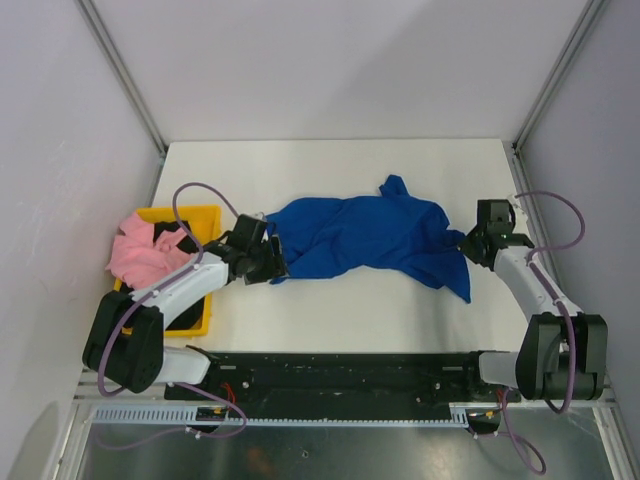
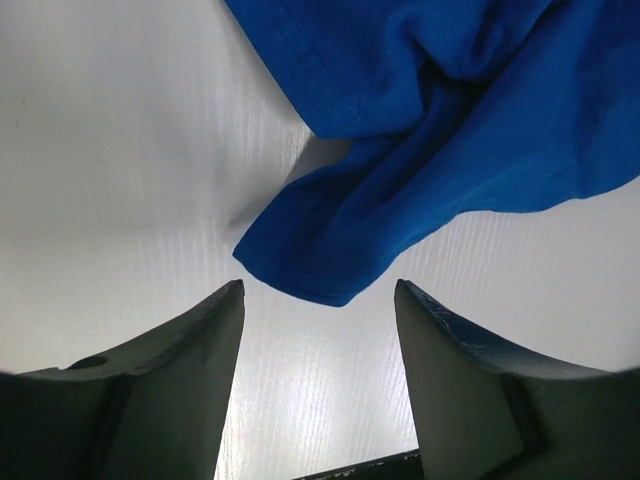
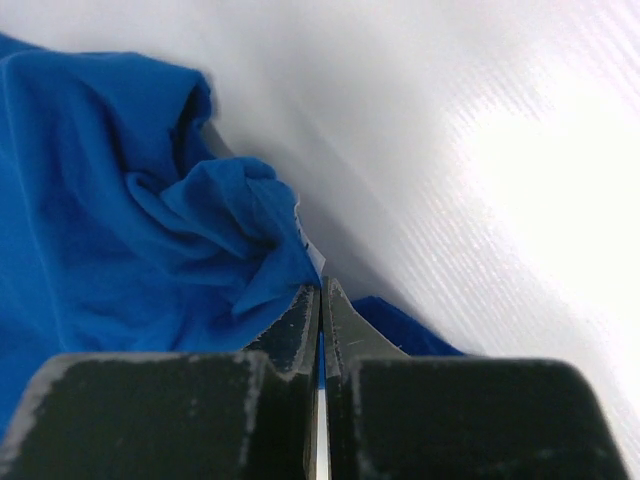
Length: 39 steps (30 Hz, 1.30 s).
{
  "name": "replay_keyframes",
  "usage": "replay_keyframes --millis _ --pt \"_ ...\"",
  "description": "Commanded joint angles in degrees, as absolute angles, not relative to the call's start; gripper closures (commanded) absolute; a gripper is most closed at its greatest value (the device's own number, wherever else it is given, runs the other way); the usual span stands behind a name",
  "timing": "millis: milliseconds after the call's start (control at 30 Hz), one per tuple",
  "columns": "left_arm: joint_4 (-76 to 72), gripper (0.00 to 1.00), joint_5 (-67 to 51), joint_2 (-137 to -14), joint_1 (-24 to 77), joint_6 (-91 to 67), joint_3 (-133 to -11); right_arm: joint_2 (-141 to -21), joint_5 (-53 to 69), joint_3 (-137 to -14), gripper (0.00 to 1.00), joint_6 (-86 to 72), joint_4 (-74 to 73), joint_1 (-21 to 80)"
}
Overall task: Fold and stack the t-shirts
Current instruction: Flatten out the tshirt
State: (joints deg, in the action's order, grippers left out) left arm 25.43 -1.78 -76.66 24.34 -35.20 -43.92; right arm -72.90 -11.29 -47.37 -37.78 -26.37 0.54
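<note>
A royal-blue t-shirt (image 1: 365, 235) lies crumpled and stretched across the middle of the white table. My left gripper (image 1: 270, 258) is open at the shirt's left end; in the left wrist view its jaws stand wide apart (image 2: 320, 295) with a blue cloth corner (image 2: 320, 250) just beyond the fingertips, not between them. My right gripper (image 1: 470, 243) is shut on the shirt's right edge; in the right wrist view (image 3: 321, 290) blue cloth (image 3: 120, 220) shows pinched between the closed jaws. A pink t-shirt (image 1: 140, 255) and a black one (image 1: 178, 240) lie in the yellow bin.
The yellow plastic bin (image 1: 205, 215) stands at the table's left edge, beside my left arm. Walls and metal frame posts enclose the table on the left, back and right. The black base rail (image 1: 340, 375) runs along the near edge.
</note>
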Motion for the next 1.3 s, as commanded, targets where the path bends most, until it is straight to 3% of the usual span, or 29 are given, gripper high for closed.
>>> replay_keyframes --millis 0,300,633,1033,1267 --pt "23.7 0.34 -2.6 -76.3 24.2 -36.4 -43.8 -72.8 -10.4 -47.4 1.00 -34.8 -26.9 -3.3" --pt "23.1 0.35 -3.1 -76.2 24.2 -36.7 -42.5 -71.7 -5.7 -47.4 1.00 -32.9 -27.2 -14.9" --pt "22.1 0.40 -3.2 -78.4 25.1 -38.3 -42.8 -70.0 -3.9 -48.3 1.00 -32.8 -28.1 -16.8" --pt "22.2 0.48 4.9 -79.9 29.6 -43.9 -40.7 -69.6 -2.1 -48.3 1.00 -32.9 -28.8 -15.8" --pt "22.1 0.48 7.7 -80.7 29.9 -45.1 -40.4 -69.4 -1.8 -48.3 1.00 -33.1 -28.9 -15.0"
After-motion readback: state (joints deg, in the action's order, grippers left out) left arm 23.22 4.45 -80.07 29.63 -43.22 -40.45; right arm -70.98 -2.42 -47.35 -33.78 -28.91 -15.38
